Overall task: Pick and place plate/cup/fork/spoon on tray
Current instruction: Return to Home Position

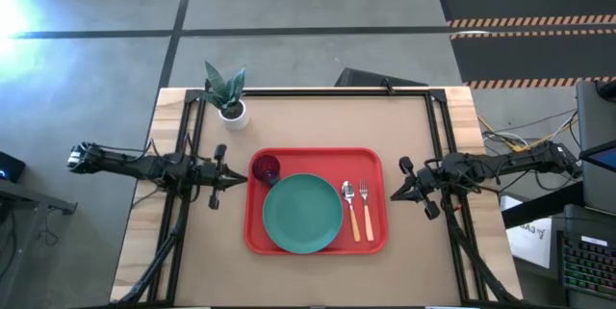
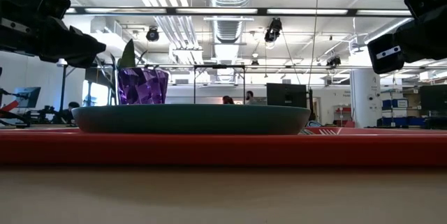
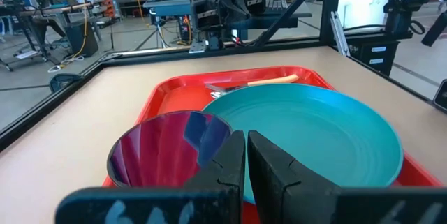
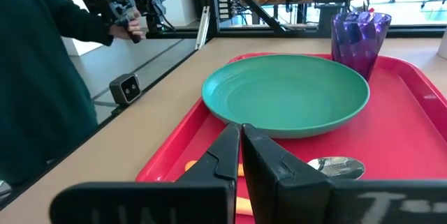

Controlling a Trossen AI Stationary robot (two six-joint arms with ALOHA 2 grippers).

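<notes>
High view shows plate (image 1: 302, 213), cup (image 1: 266, 167), spoon (image 1: 350, 211) and fork (image 1: 366, 211) on the tray (image 1: 371, 160), flanked by left gripper (image 1: 239, 180) and right gripper (image 1: 395, 193), each with fingers apparently pressed together.

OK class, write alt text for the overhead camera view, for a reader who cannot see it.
A red tray lies centred on the table, holding a teal plate, a purple cup beside it, and a spoon and fork side by side. The left hand and right hand, both shut, flank the tray; a potted plant stands beyond it.
</notes>
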